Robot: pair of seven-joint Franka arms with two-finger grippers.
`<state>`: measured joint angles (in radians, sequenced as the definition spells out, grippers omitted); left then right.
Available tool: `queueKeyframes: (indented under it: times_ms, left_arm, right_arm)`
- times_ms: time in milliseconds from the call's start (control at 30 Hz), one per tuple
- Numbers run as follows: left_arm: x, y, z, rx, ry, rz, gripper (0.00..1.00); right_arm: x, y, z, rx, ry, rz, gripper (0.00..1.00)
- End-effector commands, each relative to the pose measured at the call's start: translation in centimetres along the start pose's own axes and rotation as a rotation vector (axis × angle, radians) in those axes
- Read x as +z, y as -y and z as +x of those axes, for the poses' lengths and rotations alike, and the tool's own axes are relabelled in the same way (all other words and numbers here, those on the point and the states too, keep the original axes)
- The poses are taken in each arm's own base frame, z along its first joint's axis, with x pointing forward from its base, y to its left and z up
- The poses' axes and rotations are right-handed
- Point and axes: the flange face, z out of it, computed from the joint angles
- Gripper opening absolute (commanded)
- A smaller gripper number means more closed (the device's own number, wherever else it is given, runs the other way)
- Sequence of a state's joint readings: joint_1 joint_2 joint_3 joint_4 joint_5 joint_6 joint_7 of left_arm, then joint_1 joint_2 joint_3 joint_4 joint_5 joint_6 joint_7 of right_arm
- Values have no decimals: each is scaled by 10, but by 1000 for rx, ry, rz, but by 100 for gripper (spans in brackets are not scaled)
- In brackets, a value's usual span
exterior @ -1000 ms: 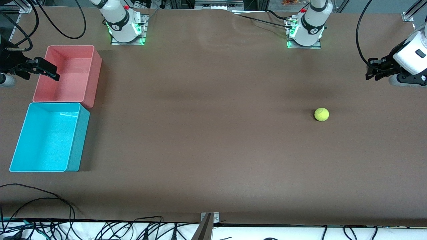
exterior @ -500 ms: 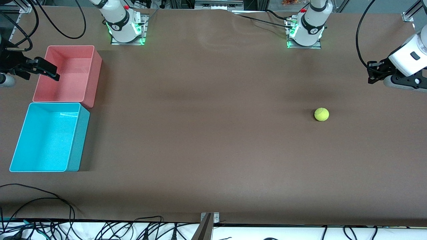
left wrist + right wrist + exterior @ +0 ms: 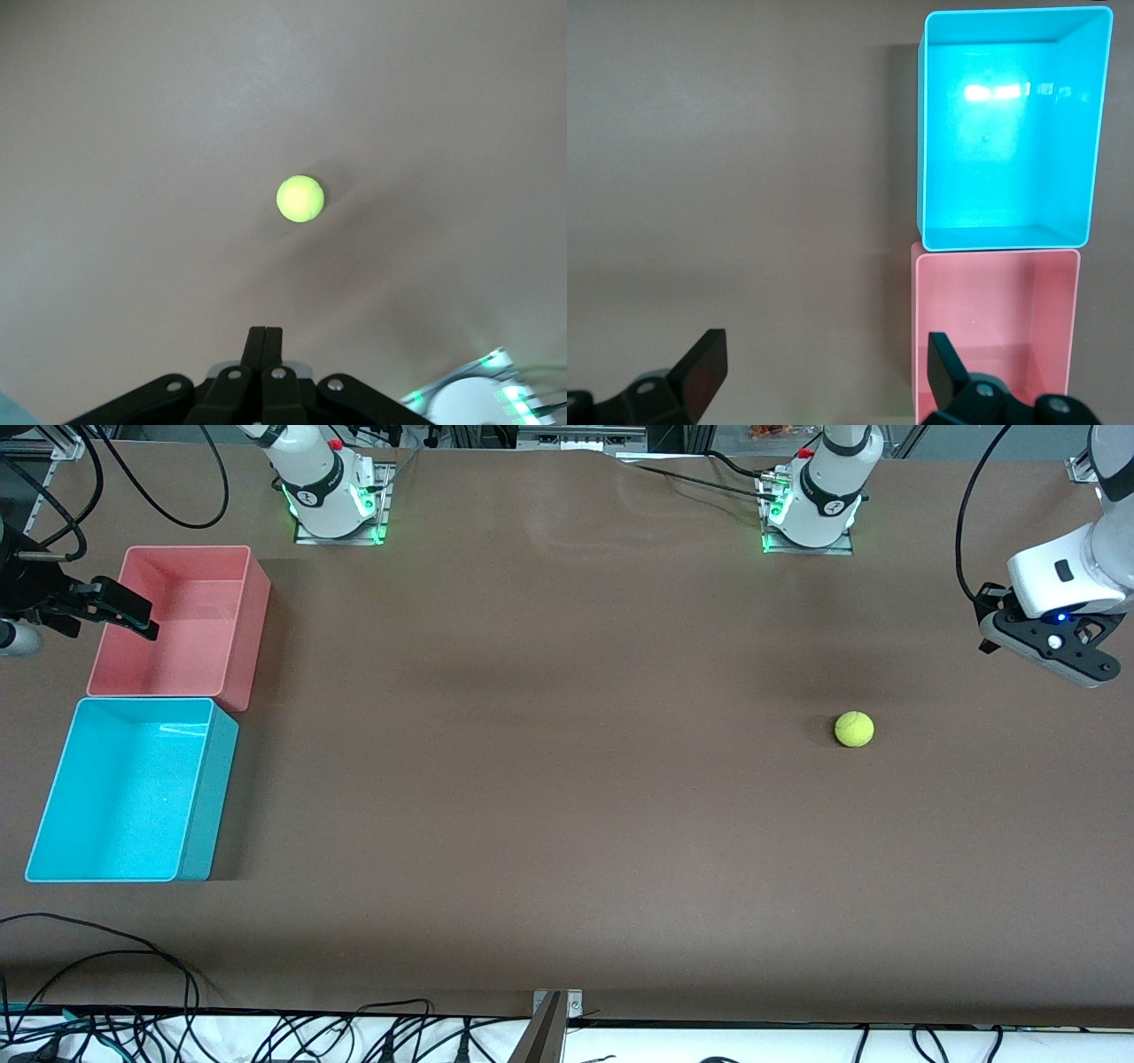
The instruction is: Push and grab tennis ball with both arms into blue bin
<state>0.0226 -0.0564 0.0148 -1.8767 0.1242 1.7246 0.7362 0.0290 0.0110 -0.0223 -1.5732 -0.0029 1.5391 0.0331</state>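
The tennis ball (image 3: 854, 729) lies alone on the brown table toward the left arm's end; it also shows in the left wrist view (image 3: 299, 197). My left gripper (image 3: 988, 633) hangs over the table's end near the ball, apart from it, and its fingers (image 3: 265, 341) are pressed together and empty. The blue bin (image 3: 209, 797) stands at the right arm's end and looks empty; the right wrist view shows it too (image 3: 1010, 237). My right gripper (image 3: 142, 624) waits open and empty over the pink bin's outer edge (image 3: 824, 372).
A pink-red bin (image 3: 246, 633) stands right beside the blue bin, farther from the front camera, and also shows in the right wrist view (image 3: 992, 292). Cables and a metal bracket (image 3: 554, 1010) run along the table's near edge.
The left arm's wrist has swung and come down, turning its gripper toward the table. The ball, both bins and the right arm have not moved.
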Motion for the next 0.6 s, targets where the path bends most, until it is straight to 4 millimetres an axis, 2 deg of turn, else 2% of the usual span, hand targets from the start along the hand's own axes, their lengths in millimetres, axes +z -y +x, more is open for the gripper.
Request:
queueKeyframes:
  times_ms: [0,100,333,567]
  left_arm:
    - [29,10,-9,152,-3,55,0]
    - [52,23,-10,199,-11,42,0]
    - [102,29,3,346,2,3,0]
    - [170,36,-2,394,-36,-59,0]
  right_arm:
    - [-3,0,-2,1,-3,19,100]
    - [-2,0,-1,1,-2,19,100]
    - [-2,0,-1,1,-3,19,100]
    - [-2,0,-1,4,-2,19,100]
